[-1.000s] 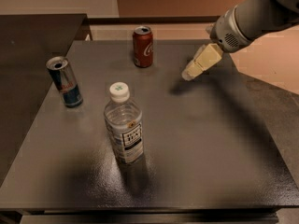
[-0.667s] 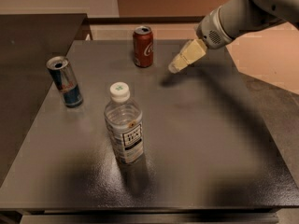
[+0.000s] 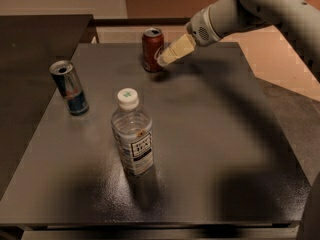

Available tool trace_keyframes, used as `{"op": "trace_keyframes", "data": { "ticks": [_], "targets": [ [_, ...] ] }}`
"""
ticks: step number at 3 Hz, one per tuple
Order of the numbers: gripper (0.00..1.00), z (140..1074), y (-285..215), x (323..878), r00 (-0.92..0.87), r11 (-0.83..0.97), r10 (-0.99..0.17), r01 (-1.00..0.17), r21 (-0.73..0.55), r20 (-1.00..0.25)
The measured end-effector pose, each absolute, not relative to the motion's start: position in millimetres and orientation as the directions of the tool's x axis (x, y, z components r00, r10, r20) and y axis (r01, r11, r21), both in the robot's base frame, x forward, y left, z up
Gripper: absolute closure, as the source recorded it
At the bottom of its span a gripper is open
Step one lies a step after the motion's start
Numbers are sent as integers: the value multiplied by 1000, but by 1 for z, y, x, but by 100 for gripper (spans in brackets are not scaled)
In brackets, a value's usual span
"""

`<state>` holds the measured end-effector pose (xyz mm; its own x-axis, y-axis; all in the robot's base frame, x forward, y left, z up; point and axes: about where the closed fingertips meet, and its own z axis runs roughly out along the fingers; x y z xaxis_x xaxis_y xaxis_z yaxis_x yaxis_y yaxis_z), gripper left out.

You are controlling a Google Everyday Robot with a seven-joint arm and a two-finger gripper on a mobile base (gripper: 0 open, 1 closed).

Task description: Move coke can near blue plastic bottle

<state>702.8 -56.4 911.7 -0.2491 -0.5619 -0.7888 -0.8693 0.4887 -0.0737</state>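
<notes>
The coke can (image 3: 150,50), short and red with a silver top, stands upright near the far edge of the dark table (image 3: 215,134). The blue plastic bottle (image 3: 133,135), clear and ribbed with a white cap and a white-and-dark label, stands upright at the table's middle left, well in front of the can. My gripper (image 3: 164,59) reaches in from the upper right, and its cream tip is right beside the can's right side, at or very near contact. The can rests on the table.
A slim blue-and-silver energy drink can (image 3: 69,87) stands upright at the table's left side, behind and left of the bottle. A second dark surface (image 3: 35,39) adjoins at the far left. The table's right edge drops off to the floor.
My gripper has moved left and a little down across the far part of the table, from well right of the coke can to right beside it. The can, bottle and energy drink can have not moved.
</notes>
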Motion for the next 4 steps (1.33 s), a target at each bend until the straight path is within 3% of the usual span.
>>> {"op": "trace_keyframes", "data": {
  "ticks": [3,4],
  "targets": [
    [0,907,-3,731,-219,458,-503,-888,-43,-836],
    [17,904,5,734,-223,456,-496,-889,-33,-839]
  ]
}}
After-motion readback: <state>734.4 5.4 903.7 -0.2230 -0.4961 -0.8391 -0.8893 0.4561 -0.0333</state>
